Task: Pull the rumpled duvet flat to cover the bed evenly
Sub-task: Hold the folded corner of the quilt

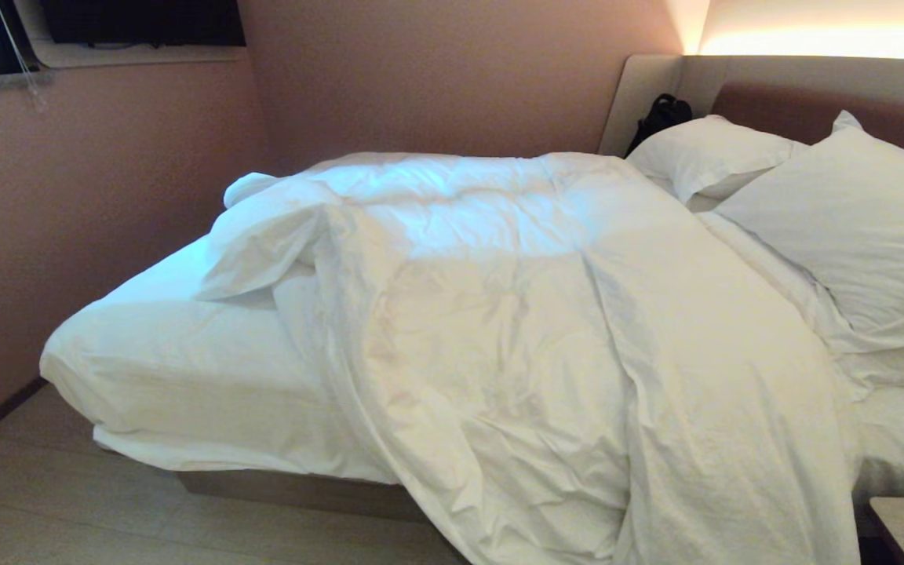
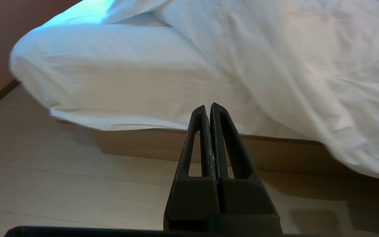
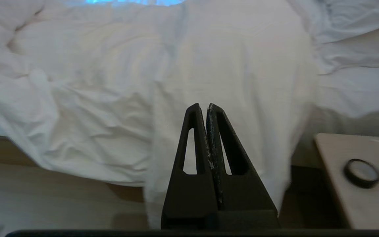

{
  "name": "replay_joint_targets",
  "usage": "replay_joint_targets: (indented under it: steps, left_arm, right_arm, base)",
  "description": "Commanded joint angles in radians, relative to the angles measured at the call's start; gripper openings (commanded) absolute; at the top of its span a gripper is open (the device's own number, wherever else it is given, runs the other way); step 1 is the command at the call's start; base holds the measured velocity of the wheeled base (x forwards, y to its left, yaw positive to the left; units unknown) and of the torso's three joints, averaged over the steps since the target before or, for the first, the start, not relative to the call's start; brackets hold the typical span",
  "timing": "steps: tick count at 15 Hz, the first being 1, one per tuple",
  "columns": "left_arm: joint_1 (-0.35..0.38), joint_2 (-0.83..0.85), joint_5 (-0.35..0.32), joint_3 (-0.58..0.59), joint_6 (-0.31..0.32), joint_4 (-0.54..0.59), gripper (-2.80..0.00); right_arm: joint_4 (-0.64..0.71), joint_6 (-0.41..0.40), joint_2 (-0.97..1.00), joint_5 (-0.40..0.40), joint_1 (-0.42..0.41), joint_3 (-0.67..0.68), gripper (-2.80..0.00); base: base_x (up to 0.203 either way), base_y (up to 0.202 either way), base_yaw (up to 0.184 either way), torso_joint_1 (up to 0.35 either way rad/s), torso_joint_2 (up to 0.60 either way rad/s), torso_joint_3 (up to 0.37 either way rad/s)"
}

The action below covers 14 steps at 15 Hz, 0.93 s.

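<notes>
Across the bed [image 1: 169, 369] the duvet [image 1: 499, 314] lies bunched toward the 3 o'clock side in my head view, its 9 o'clock corner folded back on itself [image 1: 264, 235] so the bare sheet [image 1: 177, 345] shows at the foot, while a long flap [image 1: 577, 502] spills over the near edge toward the floor [image 1: 44, 510]. Two pillows [image 1: 852, 227] sit at 2 o'clock against the headboard [image 1: 813, 102]. My left pincer [image 2: 208, 107] is clenched on nothing, hanging near the mattress corner; my right pincer [image 3: 203, 107] is likewise clenched empty, facing the hanging flap beside the bedside surface [image 3: 350, 184]. I judge the duvet soft, puffy, light but bulky: it will drag and fold rather than slide. I'd pinch the folded-back corner and the hanging hem, gathering a thick fold of cloth, then pull toward 9 o'clock
</notes>
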Motion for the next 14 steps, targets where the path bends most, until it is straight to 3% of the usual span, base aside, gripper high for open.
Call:
replay_joint_targets:
  steps: [1,14]
  left_arm:
    - [0.001,0.0,0.0,0.0,0.0,0.0,-2.8]
    - [0.002,0.0,0.0,0.0,0.0,0.0,-2.8]
  right_arm:
    - [0.0,0.0,0.0,0.0,0.001,0.0,-2.8]
    - [0.0,0.0,0.0,-0.001,0.001,0.0,-2.8]
  base:
    - [0.0,0.207,0.002,0.002,0.0,0.003]
    - [0.0,0.197,0.0,0.003,0.0,0.002]
